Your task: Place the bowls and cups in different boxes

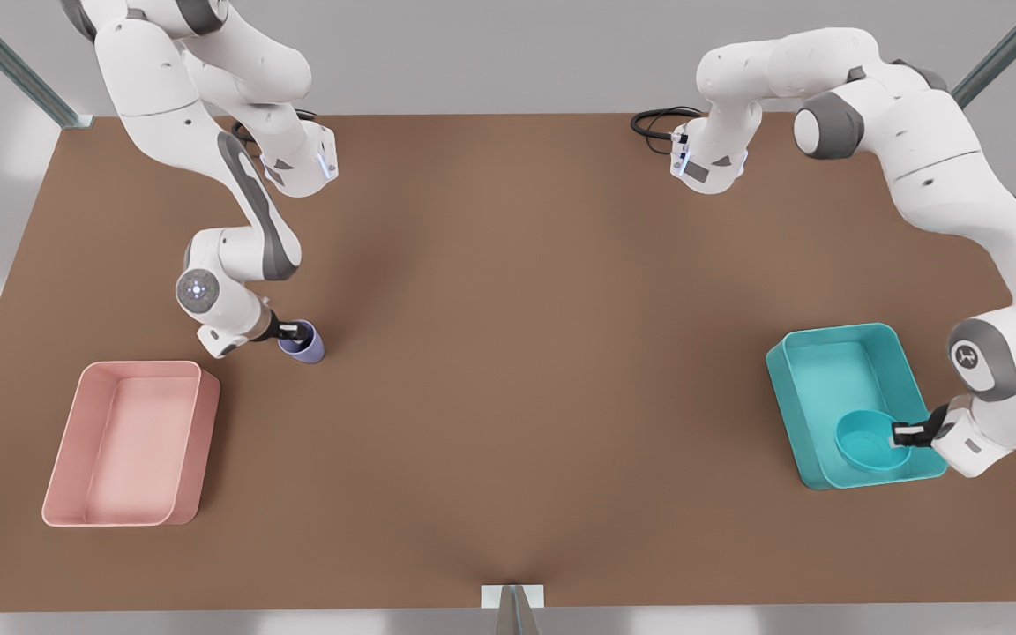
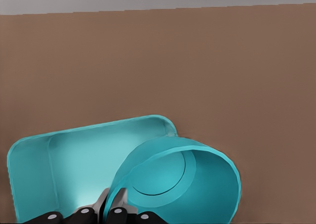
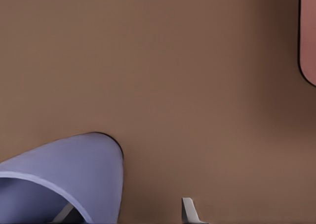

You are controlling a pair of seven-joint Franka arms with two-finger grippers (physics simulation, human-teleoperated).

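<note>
Two boxes are sitting well apart on the table (image 1: 508,370): one box (image 1: 133,445) at the front view's left, the other box (image 1: 852,401) at its right. The bowl (image 1: 868,439) is hanging over the right box's near end, while the cup (image 1: 303,341) is standing just beyond the left box's far right corner.

My left gripper (image 1: 900,436) sits low at the front view's right, its arm reaching down from the far edge of the bench and folding back at the elbow; its wrist lies nearly level, and its jaws pinch the rim of the bowl (image 1: 866,440), one finger inside, one outside; my right gripper (image 1: 296,333) hangs at the front view's left, its arm bent sharply, forearm sloping down, wrist tilted; its jaws are open around the wall of the cup (image 1: 303,343), which stands on the bench.
</note>
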